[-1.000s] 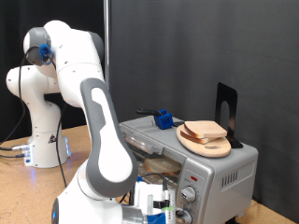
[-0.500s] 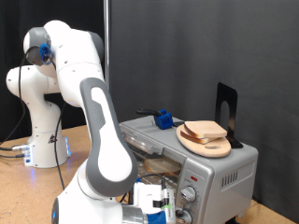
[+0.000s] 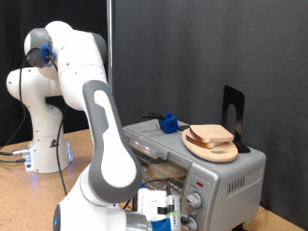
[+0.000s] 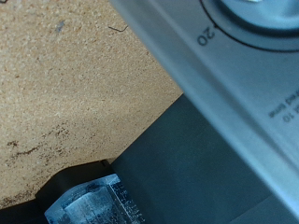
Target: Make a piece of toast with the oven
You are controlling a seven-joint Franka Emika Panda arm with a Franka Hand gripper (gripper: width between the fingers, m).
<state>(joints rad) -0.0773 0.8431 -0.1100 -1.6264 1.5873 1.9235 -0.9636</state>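
The piece of toast (image 3: 213, 136) is seen resting on a round wooden plate (image 3: 207, 148) on top of the oven (image 3: 231, 175), at about two o'clock from the gripper (image 3: 166, 211). The gripper is held low against the oven's front panel, just beside the knobs (image 3: 195, 201). In the wrist view a dial (image 4: 262, 21) marked "20" fills one corner, with one fingertip (image 4: 92, 203) showing over the table's edge. The claw is apart. If a knob is the target, the fingers are best squared on it and turned slowly, so no slip occurs.
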